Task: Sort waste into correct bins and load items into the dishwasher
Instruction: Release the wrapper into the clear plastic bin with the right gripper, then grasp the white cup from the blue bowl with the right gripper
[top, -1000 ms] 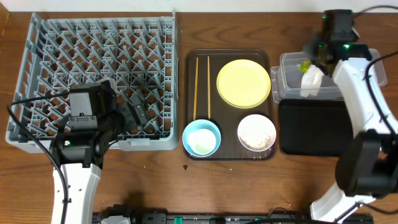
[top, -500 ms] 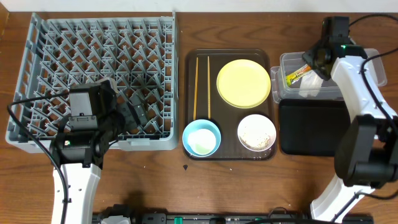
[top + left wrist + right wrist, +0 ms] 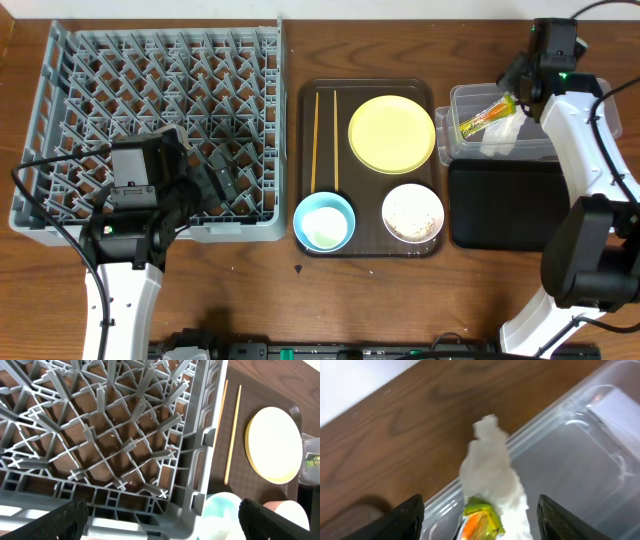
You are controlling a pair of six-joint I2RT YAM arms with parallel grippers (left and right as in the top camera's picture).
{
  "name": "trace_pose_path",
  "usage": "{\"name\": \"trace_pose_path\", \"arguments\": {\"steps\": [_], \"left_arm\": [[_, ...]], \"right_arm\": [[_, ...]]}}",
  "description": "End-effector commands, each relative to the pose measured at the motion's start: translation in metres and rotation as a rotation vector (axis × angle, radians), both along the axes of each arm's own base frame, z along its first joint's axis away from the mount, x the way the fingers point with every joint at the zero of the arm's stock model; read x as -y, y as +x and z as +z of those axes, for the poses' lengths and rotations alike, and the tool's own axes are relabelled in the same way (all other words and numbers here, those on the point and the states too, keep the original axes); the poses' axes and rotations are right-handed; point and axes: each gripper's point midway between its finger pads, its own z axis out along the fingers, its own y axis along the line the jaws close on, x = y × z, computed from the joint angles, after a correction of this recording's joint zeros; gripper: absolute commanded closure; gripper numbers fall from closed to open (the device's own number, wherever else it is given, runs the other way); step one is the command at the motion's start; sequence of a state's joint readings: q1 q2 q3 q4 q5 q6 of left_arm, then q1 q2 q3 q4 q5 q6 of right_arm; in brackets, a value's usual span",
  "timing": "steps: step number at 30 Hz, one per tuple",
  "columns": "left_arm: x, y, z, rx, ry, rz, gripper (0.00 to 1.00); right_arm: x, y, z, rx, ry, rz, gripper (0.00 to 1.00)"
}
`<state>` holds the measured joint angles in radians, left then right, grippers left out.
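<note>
The green-and-yellow wrapper (image 3: 484,116) and white tissue (image 3: 501,134) lie in the clear tub (image 3: 455,101). My right gripper (image 3: 521,83) hovers open just above them; in the right wrist view the wrapper (image 3: 480,519) and tissue (image 3: 491,471) sit loose between its fingers (image 3: 404,518). My left gripper (image 3: 216,181) stands open over the front right corner of the grey rack (image 3: 90,110), holding nothing. The yellow plate (image 3: 392,133), chopsticks (image 3: 325,140), blue bowl (image 3: 324,221) and white bowl of rice (image 3: 413,212) rest on the brown tray (image 3: 368,250).
The glossy black tray (image 3: 500,205) lies directly in front of the clear tub. The left wrist view shows the rack's pegs (image 3: 125,435), the chopsticks (image 3: 232,435) and the plate (image 3: 274,445). The table's back edge runs just behind the tub.
My right gripper has opened and let the tissue and wrapper go into the clear tub, then drawn back toward the far edge. The left arm has not moved.
</note>
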<state>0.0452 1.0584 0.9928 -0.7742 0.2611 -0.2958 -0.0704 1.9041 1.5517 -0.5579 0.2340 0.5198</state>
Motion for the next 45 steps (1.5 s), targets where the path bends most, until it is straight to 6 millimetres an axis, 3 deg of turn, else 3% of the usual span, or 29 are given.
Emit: {"name": "trace_pose_path", "arguments": {"steps": [1,8,17,20,22,23,24,28,34,36,37,39,41,45], "left_arm": [[0.0,0.003,0.009,0.021,-0.008,0.003,0.04],[0.0,0.003,0.009,0.021,-0.009,0.003,0.03],[0.0,0.003,0.009,0.021,-0.009,0.003,0.03],[0.0,0.003,0.009,0.021,-0.009,0.003,0.04],[0.0,0.003,0.009,0.021,-0.009,0.003,0.04],[0.0,0.003,0.009,0.021,-0.009,0.003,0.04],[0.0,0.003,0.009,0.021,-0.009,0.003,0.04],[0.0,0.003,0.009,0.021,-0.009,0.003,0.04],[0.0,0.003,0.009,0.021,-0.009,0.003,0.03],[0.0,0.003,0.009,0.021,-0.008,0.003,0.04],[0.0,0.003,0.009,0.021,-0.009,0.003,0.04],[0.0,0.003,0.009,0.021,-0.009,0.003,0.04],[0.0,0.003,0.009,0.021,-0.009,0.003,0.03],[0.0,0.003,0.009,0.021,-0.009,0.003,0.03]], "right_arm": [[-0.002,0.005,0.007,0.006,-0.047,0.076,0.31],[0.024,0.018,0.001,0.046,-0.104,-0.003,0.52],[0.032,0.019,-0.028,-0.003,-0.104,-0.032,0.55],[0.036,0.019,-0.03,-0.005,-0.101,-0.041,0.77],[0.038,0.018,-0.029,-0.004,-0.101,-0.045,0.86],[0.04,0.016,-0.029,-0.012,-0.1,-0.05,0.98],[0.042,0.013,-0.029,-0.021,-0.099,-0.054,0.99],[0.049,-0.006,-0.025,-0.054,-0.06,-0.117,0.99],[0.066,-0.052,-0.029,-0.144,0.01,-0.341,0.98],[0.065,-0.052,-0.031,-0.143,0.044,-0.344,0.52],[0.062,-0.05,-0.031,-0.145,0.05,-0.313,0.46],[0.049,-0.039,-0.029,-0.144,0.061,-0.159,0.41],[0.017,-0.025,-0.018,-0.11,0.128,0.068,0.42],[-0.053,-0.019,0.006,-0.035,0.269,0.455,0.48]]}}
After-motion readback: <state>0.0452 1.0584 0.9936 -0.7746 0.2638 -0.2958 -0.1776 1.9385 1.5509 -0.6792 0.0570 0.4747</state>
